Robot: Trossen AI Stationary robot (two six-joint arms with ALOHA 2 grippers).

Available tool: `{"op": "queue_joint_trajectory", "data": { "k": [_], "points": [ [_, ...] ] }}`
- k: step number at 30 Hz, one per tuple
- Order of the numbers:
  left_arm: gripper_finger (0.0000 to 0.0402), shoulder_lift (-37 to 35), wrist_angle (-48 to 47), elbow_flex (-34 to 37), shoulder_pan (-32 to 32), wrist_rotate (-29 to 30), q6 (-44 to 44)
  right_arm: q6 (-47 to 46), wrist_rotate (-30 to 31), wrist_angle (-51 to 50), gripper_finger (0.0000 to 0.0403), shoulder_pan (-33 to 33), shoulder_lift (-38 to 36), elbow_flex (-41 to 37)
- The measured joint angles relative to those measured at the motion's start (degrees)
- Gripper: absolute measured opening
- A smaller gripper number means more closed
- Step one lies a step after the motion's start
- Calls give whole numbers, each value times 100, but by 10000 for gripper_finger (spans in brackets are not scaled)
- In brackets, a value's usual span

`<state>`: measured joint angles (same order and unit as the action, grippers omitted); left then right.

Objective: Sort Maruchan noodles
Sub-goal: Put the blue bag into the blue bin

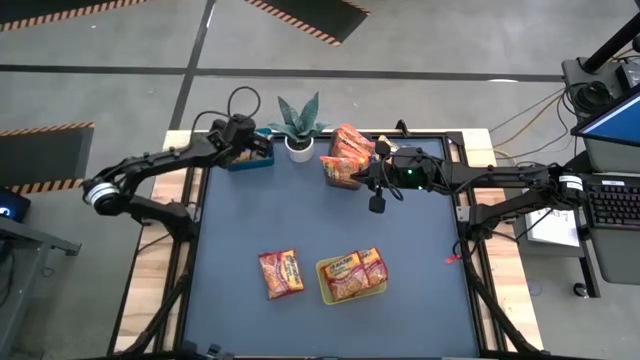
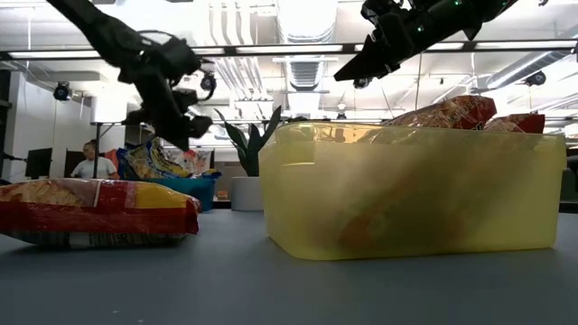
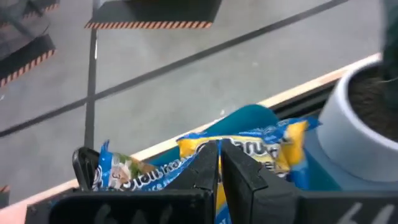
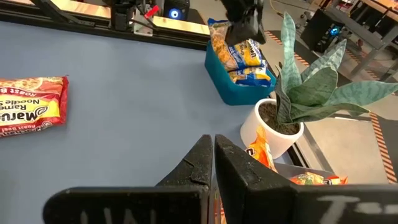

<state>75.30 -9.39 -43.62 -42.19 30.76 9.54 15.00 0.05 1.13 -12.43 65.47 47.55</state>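
Note:
Yellow-and-blue noodle packets [image 4: 245, 59] stand in the blue bin [image 1: 250, 160] at the table's far left. My left gripper [image 3: 219, 165] is shut right above them. Orange packets [image 1: 345, 160] are stacked at the far middle, beside the potted plant [image 1: 298, 125]. My right gripper [image 1: 372, 190] hovers shut and empty over the table just near of that stack. One red packet [image 1: 281, 272] lies flat on the mat. More packets [image 1: 355, 270] sit in the yellow-green bin [image 1: 325, 285], at the near middle. My left gripper comes from above at the yellow-and-blue packet [image 3: 273, 146] in the blue bin. Its shut fingertips [image 3: 239, 168] stand in front of the packet's top edge. Whether they touch it, I cannot tell.
The plant's white pot [image 4: 273, 134] stands between the blue bin and the orange stack, close to both grippers. The middle of the blue mat [image 1: 300, 210] lies bare. In the low view a person [image 2: 90, 162] sits far behind the table.

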Motion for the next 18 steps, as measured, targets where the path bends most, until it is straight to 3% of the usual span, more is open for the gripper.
{"op": "queue_joint_trajectory", "data": {
  "k": [18],
  "points": [
    [0, 1320, -62, -6, -66, 373, 466, 85, -2, 87, 9, -78, 120, 0]
  ]
}}
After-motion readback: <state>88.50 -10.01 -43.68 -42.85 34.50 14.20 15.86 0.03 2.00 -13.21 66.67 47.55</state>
